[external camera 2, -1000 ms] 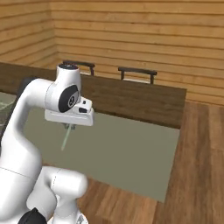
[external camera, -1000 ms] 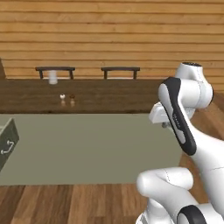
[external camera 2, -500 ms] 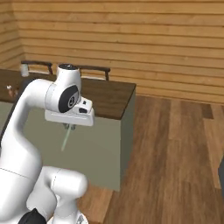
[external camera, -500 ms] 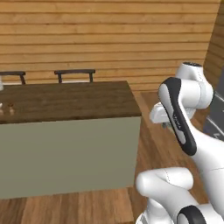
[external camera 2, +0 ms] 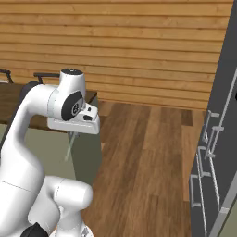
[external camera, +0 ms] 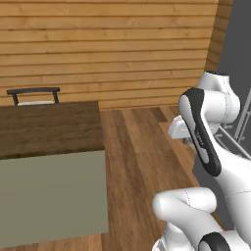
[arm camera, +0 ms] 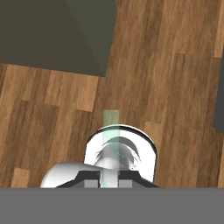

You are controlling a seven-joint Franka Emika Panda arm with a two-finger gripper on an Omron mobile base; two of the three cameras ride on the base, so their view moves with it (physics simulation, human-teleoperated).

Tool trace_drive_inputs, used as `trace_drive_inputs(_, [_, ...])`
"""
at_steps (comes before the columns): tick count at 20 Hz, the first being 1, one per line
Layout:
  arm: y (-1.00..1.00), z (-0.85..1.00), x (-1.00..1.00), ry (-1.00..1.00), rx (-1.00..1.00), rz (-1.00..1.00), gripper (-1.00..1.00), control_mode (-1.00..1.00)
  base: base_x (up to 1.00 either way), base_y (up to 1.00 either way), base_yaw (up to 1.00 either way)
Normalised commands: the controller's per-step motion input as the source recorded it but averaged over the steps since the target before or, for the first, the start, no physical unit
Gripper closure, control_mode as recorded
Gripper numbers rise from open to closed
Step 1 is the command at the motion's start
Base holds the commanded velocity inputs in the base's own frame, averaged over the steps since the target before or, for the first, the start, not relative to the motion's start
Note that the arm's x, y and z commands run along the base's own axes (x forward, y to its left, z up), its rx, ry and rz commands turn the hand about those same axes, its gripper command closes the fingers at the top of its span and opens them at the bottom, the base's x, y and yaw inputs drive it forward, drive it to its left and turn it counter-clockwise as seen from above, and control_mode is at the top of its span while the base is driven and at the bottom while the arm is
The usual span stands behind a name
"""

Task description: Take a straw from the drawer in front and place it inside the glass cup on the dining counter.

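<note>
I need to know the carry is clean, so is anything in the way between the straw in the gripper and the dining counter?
Nothing visible blocks it. The gripper is shut on the straw, which hangs down over open wood floor beside the end of the dining counter. The glass cup cannot be made out here, so the last stretch cannot be judged.

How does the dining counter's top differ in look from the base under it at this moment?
The dining counter's top is dark brown wood with visible plank grain, while the base is plain, flat sage green. The top lies level as a narrow slab; the base stands upright as a broad panel down to the floor. They share the same end corner, where the top sits flush over the base.
</note>
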Motion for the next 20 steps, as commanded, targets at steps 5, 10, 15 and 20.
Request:
trace_drive_inputs(5, [0.00,0.00,0.00,0.00,0.00,0.00,1.00,1.00,1.00,-0.89,-0.08])
trace_drive_inputs(10, [0.00,0.00,0.00,0.00,0.00,0.00,1.00,1.00,1.00,-0.31,-0.11])
trace_drive_inputs(15, [0.00,0.00,0.00,0.00,0.00,0.00,1.00,1.00,1.00,0.05,-0.15])
trace_drive_inputs(20, [0.00,0.00,0.00,0.00,0.00,0.00,1.00,1.00,1.00,0.25,-0.17])
